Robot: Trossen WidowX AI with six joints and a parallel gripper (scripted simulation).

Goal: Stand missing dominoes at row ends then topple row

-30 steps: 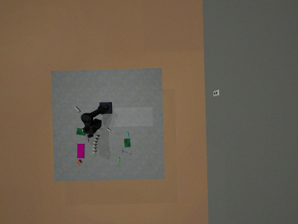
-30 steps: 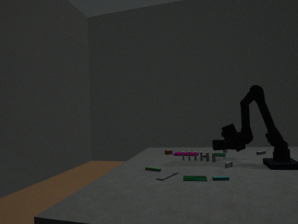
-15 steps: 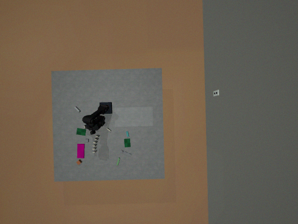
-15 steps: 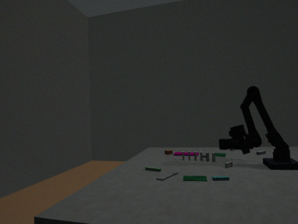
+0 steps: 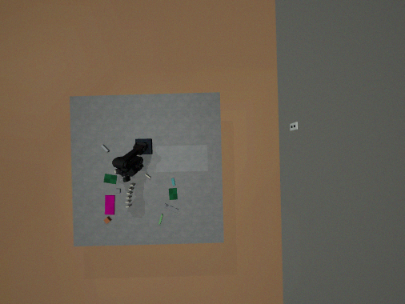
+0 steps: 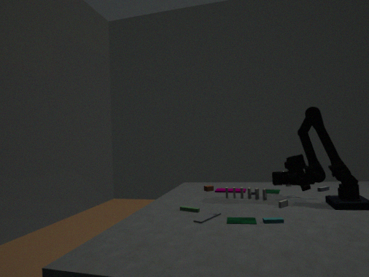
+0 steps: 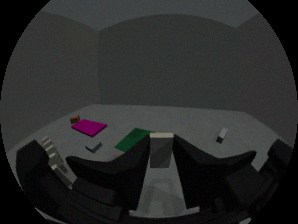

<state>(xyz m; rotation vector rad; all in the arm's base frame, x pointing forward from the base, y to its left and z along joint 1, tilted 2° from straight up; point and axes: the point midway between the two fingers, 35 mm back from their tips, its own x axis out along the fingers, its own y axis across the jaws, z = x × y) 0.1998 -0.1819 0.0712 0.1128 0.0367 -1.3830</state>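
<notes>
Several cream dominoes stand upright in a row (image 5: 128, 201) (image 6: 241, 193); part of the row shows at the left of the wrist view. My gripper (image 7: 161, 138) is shut on a cream domino (image 7: 161, 154) (image 5: 115, 171) (image 6: 288, 185), held upright between the fingertips. The gripper is off the arm-side end of the row, to the side with the magenta slab, and its arm partly hides it in the top and exterior views. Another cream domino (image 5: 148, 176) (image 6: 283, 203) lies on the table, on the other side of the row's arm-side end.
A magenta slab (image 5: 110, 205) (image 6: 230, 190) (image 7: 89, 127), a green mat (image 5: 110, 178) (image 7: 134, 139) and a small grey piece (image 5: 118, 190) (image 7: 93, 146) lie beside the row. A pale block (image 5: 105, 148) (image 7: 222, 135) lies nearer the base. Opposite are a second green mat (image 5: 173, 194), a teal block (image 5: 173, 182) and a light-green block (image 5: 161, 219).
</notes>
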